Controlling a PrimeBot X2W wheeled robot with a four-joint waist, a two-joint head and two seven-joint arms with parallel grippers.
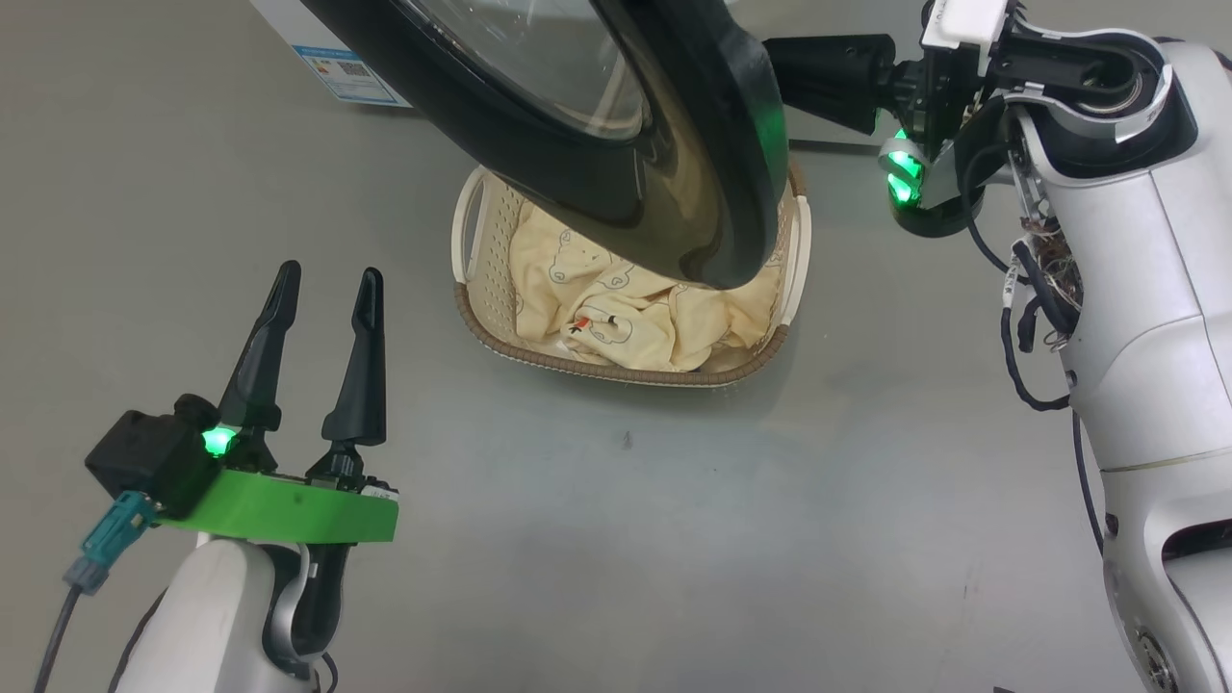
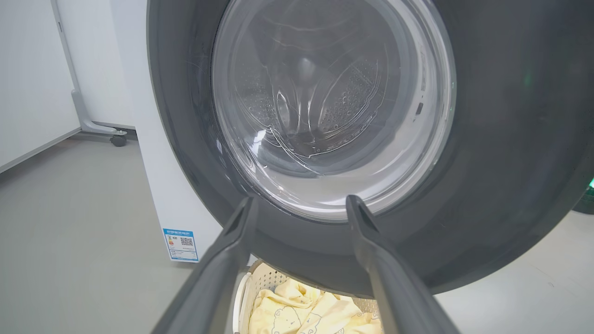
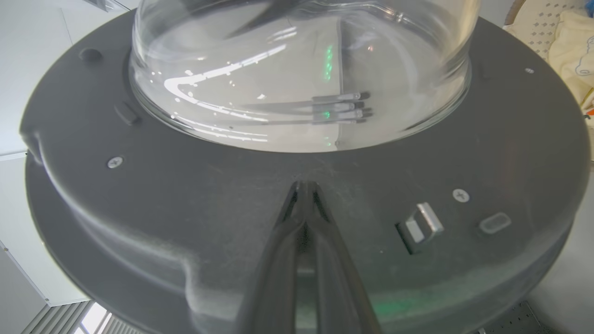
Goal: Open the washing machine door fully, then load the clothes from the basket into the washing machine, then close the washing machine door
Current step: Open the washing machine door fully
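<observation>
The washing machine door [image 1: 674, 183], with its black rim and glass porthole, stands partly swung out above the basket [image 1: 481, 318]. Pale yellow clothes [image 1: 616, 308] with bear outlines lie in the basket. My left gripper [image 1: 329, 274] is open and empty at the lower left, to the left of the basket. In the left wrist view its open fingers [image 2: 300, 202] point at the door's outer face [image 2: 487, 162], with the white washing machine [image 2: 153, 176] behind and the clothes [image 2: 297, 311] below. My right gripper [image 3: 304, 185] is shut, its tips against the door's inner face [image 3: 185, 185] below the glass bulge.
A metal latch [image 3: 420, 227] sticks out of the door's inner face, right of my right fingers. A blue label [image 2: 181, 244] marks the machine's front. A white panel on a caster [image 2: 118, 139] stands at the back left. My right arm [image 1: 1136, 289] rises along the right side.
</observation>
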